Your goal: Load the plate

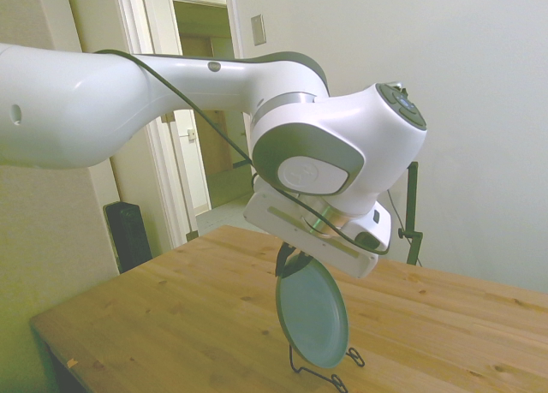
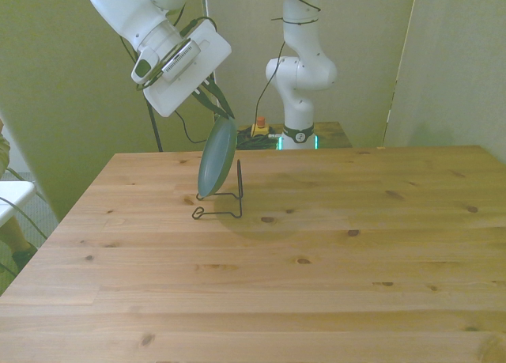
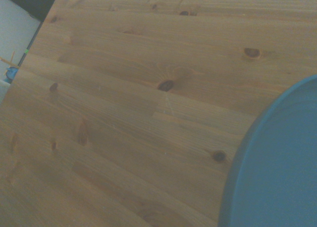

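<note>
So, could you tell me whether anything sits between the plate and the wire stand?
Nothing visible does. The plate, held at its top edge by the gripper, already has its bottom edge at the stand.

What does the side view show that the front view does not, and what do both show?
Only the side view shows the plate's broad teal face and an open doorway behind the arm. Only the front view shows the plate almost edge-on, tilted, a second white robot arm behind the table, and the stand's upright prong beside the plate. Both show the claw at the plate's top rim and the black wire stand under it.
</note>
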Controlling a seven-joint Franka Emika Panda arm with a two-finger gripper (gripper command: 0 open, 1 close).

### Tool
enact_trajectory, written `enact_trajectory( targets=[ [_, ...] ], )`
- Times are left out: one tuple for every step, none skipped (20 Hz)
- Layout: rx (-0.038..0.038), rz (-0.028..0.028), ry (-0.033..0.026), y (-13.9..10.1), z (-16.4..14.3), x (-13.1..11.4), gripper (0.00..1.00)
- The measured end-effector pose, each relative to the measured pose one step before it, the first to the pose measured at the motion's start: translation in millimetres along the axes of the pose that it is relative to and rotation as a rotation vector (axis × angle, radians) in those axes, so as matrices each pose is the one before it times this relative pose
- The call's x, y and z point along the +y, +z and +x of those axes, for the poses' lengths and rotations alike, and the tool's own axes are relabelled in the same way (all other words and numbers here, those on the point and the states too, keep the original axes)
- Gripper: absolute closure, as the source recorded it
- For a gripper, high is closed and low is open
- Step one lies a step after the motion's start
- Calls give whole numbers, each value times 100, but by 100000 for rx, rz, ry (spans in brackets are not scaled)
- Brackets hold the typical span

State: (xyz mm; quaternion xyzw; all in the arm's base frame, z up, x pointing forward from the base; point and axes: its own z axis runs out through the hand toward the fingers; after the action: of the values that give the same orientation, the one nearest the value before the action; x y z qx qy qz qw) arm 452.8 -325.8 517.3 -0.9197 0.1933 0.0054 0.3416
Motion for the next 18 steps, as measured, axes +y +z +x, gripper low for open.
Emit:
enact_trajectory(
  targets=[
    [-154,215,-427,89,18,97,100],
    [-213,297,-579,77,8,118,100],
    [-391,309,-395,65,-15,117,100],
    [-409,205,-254,76,-9,118,100],
    [-208,106,-175,79,8,122,100],
    [-167,66,-165,77,24,103,100],
    [-170,37,-110,85,39,72,100],
    [-164,35,-247,83,40,71,100],
    [-180,41,-307,90,41,77,100],
    [-192,61,-353,96,31,79,100],
    [-271,128,-473,140,8,100,100],
    [-358,223,-563,186,-31,130,100],
    [-373,238,-482,198,-36,143,100],
    [-275,179,-312,151,-28,105,100],
    [-197,131,-258,108,-21,80,100],
    [-90,68,-322,51,-13,43,100],
    [-5,19,-434,4,-8,20,100],
    [4,7,-364,-2,-4,10,100]
  ],
)
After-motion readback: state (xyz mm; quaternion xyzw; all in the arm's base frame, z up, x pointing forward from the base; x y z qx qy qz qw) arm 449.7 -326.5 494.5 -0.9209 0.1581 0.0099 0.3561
